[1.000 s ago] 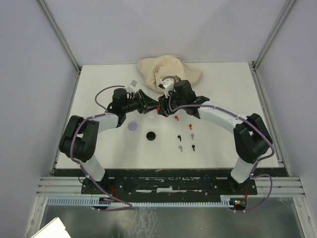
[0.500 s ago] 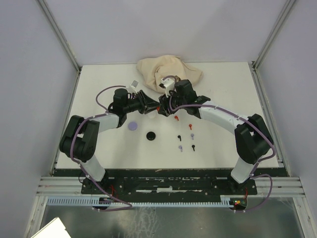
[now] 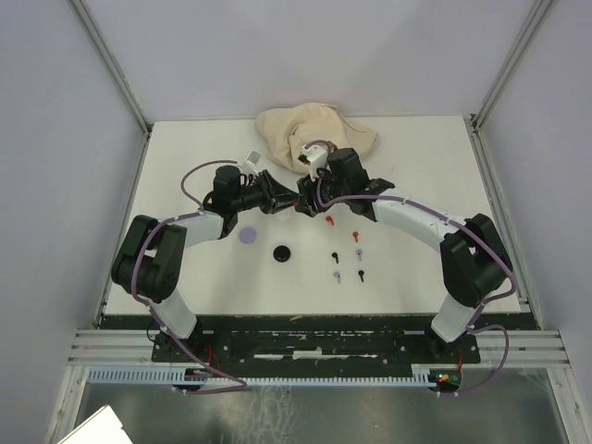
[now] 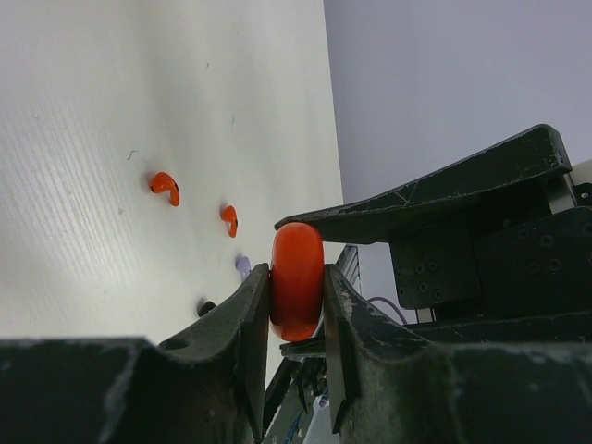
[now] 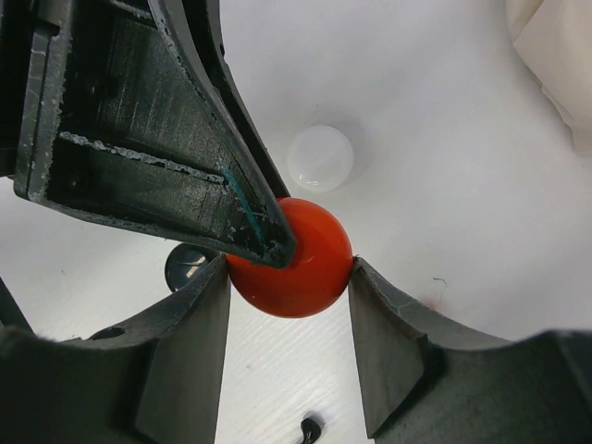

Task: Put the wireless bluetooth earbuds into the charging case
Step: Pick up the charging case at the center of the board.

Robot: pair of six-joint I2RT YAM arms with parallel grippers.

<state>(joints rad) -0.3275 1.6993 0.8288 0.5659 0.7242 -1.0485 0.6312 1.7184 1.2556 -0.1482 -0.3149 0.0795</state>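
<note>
Left gripper (image 4: pixel 296 282) and right gripper (image 5: pixel 289 276) both clamped on the red case (image 4: pixel 296 259).
My left pinches its flat faces and my right squeezes its round rim. The earbuds (image 3: pixel 329 220) lie loose on the table (image 3: pixel 416 277), just on the near side of the right gripper.

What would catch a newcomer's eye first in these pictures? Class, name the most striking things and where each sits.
A red disc, clamped at once by the left tool and the right tool, near the middle of the table. Then the crumpled beige cloth at the far edge, and tiny earbuds scattered just right of centre.
</note>
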